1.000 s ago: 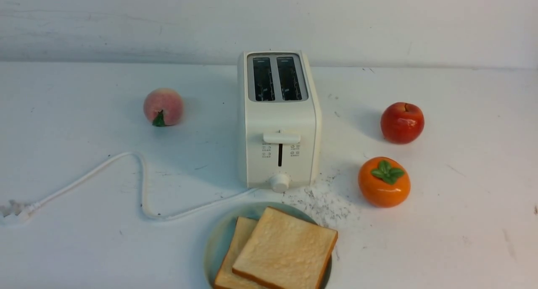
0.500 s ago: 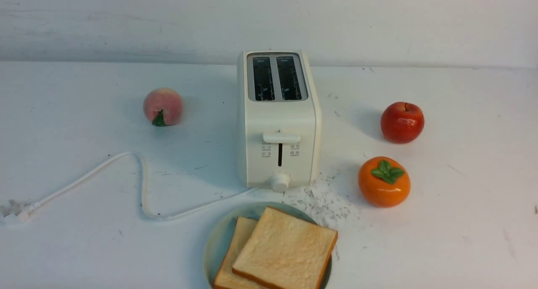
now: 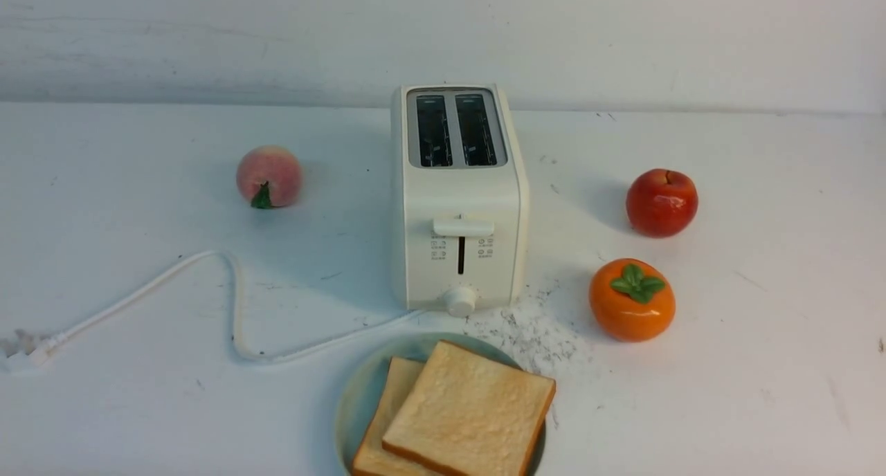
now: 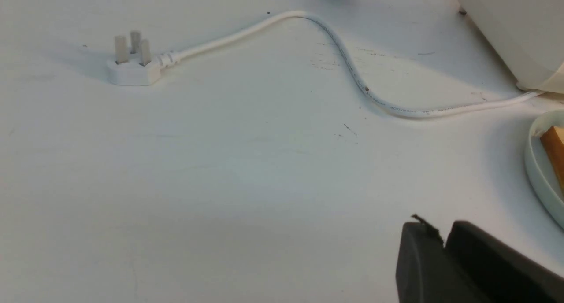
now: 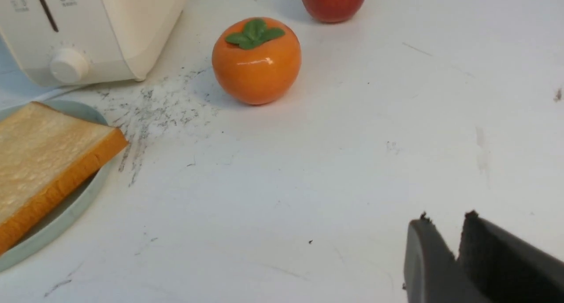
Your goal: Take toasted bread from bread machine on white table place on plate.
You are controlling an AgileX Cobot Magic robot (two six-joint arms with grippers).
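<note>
Two slices of toasted bread lie on the plate (image 3: 356, 400) at the near edge of the white table (image 3: 761, 324). The top slice (image 3: 471, 410) overlaps the lower one (image 3: 387, 420). Behind the plate stands the bread machine (image 3: 457, 199), both slots empty and its lever up. Neither gripper shows in the front view. My left gripper (image 4: 440, 226) hovers over bare table on the plate's left, its fingers almost together and nothing in them. My right gripper (image 5: 447, 219) hovers to the right of the plate (image 5: 66, 210), a narrow gap between its fingertips, holding nothing.
A peach (image 3: 269, 176) sits left of the toaster. A red apple (image 3: 662, 202) and an orange persimmon (image 3: 632, 299) sit to its right. The white cord (image 3: 235, 310) loops across the left side to a plug (image 4: 130, 67). Dark scuffs (image 3: 536, 331) mark the table by the plate.
</note>
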